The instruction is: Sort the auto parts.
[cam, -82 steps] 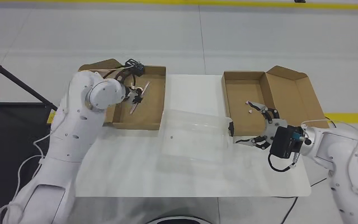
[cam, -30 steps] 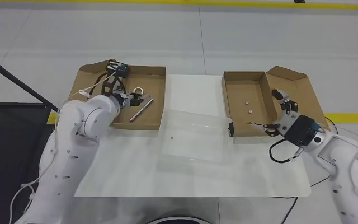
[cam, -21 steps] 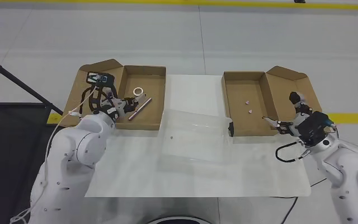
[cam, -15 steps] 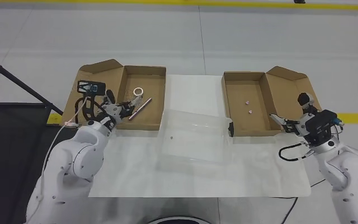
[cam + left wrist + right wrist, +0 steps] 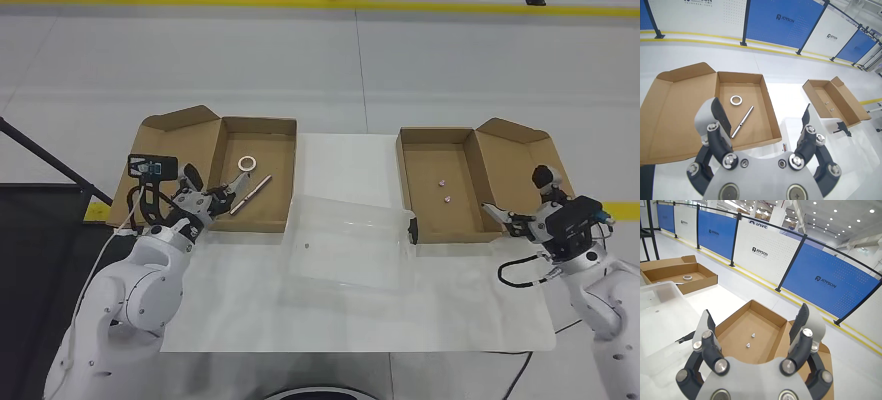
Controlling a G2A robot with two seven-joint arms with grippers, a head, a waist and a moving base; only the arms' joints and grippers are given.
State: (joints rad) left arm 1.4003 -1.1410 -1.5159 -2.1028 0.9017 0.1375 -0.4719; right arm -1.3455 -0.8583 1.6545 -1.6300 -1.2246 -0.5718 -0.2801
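Left gripper [image 5: 761, 108] and right gripper [image 5: 755, 311] hang wide open, empty; ring [image 5: 736, 99] and rod [image 5: 742, 121] share the left box [image 5: 739, 77], two studs [image 5: 753, 335] the right box [image 5: 768, 315], seemingly grouped by size.

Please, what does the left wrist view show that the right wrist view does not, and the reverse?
Left wrist view, not the right: the left claw, open, facing the left box, and the metal rod at full length, with a small hole in it.
Right wrist view, not the left: the right claw, open, facing the right box, and the ceiling lamps.
Both: the two cardboard boxes, the ring in the left box, two small studs in the right box, and the clear bin between the boxes.
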